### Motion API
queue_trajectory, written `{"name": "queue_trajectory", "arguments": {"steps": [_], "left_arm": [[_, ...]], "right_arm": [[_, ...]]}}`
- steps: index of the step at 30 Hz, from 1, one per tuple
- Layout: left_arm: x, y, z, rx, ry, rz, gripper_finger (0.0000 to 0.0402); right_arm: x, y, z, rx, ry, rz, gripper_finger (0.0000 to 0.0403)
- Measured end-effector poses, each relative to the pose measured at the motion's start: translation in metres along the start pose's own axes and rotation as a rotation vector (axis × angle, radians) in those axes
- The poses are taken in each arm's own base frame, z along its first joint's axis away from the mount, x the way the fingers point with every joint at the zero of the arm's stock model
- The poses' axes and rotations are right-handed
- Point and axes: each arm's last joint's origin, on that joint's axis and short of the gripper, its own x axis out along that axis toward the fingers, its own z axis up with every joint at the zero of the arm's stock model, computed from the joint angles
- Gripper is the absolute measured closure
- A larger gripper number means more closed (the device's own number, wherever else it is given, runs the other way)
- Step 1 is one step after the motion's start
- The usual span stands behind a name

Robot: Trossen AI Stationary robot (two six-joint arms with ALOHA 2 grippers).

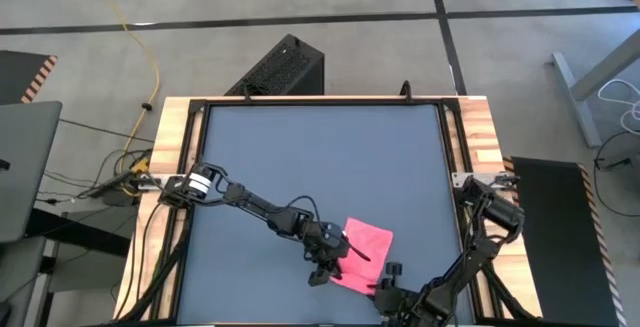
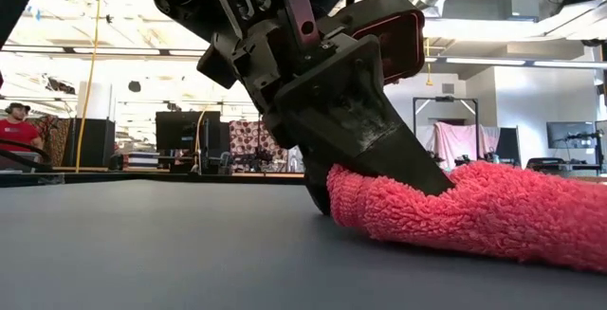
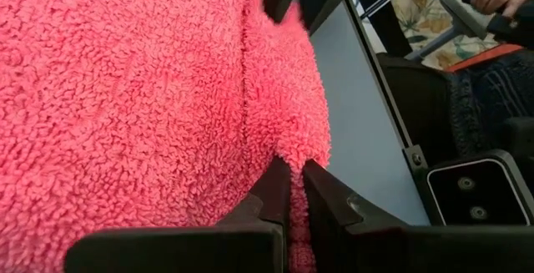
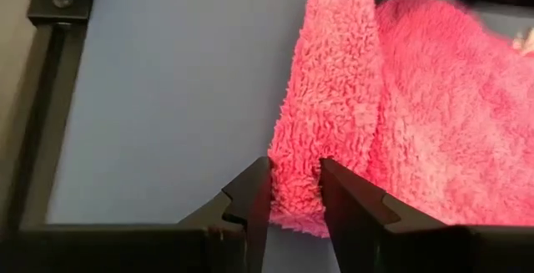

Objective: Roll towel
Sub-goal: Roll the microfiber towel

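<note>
In the low view the left arm [image 2: 313,73] partly covers the pink towel's [image 2: 493,210] far end, and the frame edge cuts off its near end. From above, the right gripper [image 1: 385,285] sits partly past the frame's bottom, its jaws too small to judge.

One pink towel [image 1: 365,250] at about 5 o'clock on one dark grey table [image 1: 320,157], two arms with one gripper each, left gripper [image 1: 322,267] and right gripper [image 1: 385,279], and one person [image 2: 17,130] in the room behind.
</note>
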Motion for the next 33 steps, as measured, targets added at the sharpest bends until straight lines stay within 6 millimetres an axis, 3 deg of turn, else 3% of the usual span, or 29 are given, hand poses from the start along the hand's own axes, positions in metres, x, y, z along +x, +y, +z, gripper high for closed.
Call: {"name": "queue_trajectory", "arguments": {"steps": [6, 14, 23, 33], "left_arm": [[0.002, -0.003, -0.002, 0.027, 0.009, -0.002, 0.0376], [-0.002, -0.012, -0.004, 0.136, 0.05, -0.025, 0.0314], [-0.025, -0.034, 0.003, 0.192, 0.076, 0.008, 0.0292], [-0.026, -0.07, -0.006, 0.431, 0.042, 0.245, 0.0292]], "right_arm": [[0.016, 0.012, -0.012, -0.02, -0.041, -0.072, 0.0284], [0.006, 0.012, -0.007, -0.003, -0.001, -0.049, 0.0383], [-0.001, 0.011, 0.005, 0.192, 0.056, 0.025, 0.0383], [-0.012, 0.007, 0.025, 0.321, 0.111, 0.123, 0.0383]]}}
